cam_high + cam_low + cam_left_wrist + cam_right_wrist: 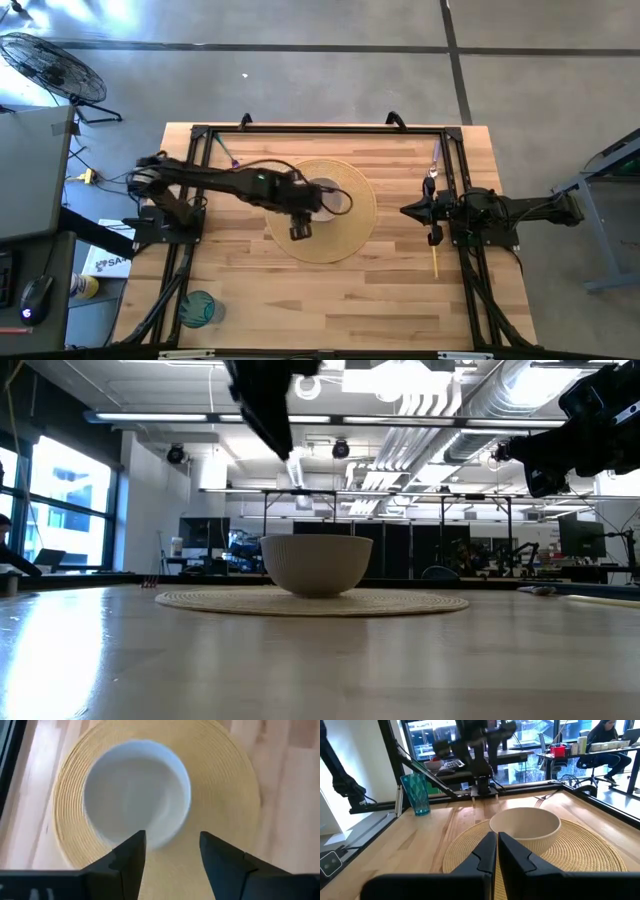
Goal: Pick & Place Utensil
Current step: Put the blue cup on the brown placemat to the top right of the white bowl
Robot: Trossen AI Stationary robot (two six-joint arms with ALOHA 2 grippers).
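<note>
The thin, light, probably slippery utensil (434,262) lies flat on the desk (400,290), best pinched mid-handle by the right gripper (407,211), fingers pressed together; the left gripper (170,851), fingers spread, hovers over the bowl (136,792).

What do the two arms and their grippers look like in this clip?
Both arms are dark, near-black, jointed tubes. The left arm carries looping black cables and a small green light near its wrist. The left gripper has two thick, wedge-shaped black fingers. The right gripper has matching dark tapered fingers. No markings are legible.

grey concrete floor (300,80), standing fan (45,65), exposed ceiling ducts (450,400), large windows (60,500)
</note>
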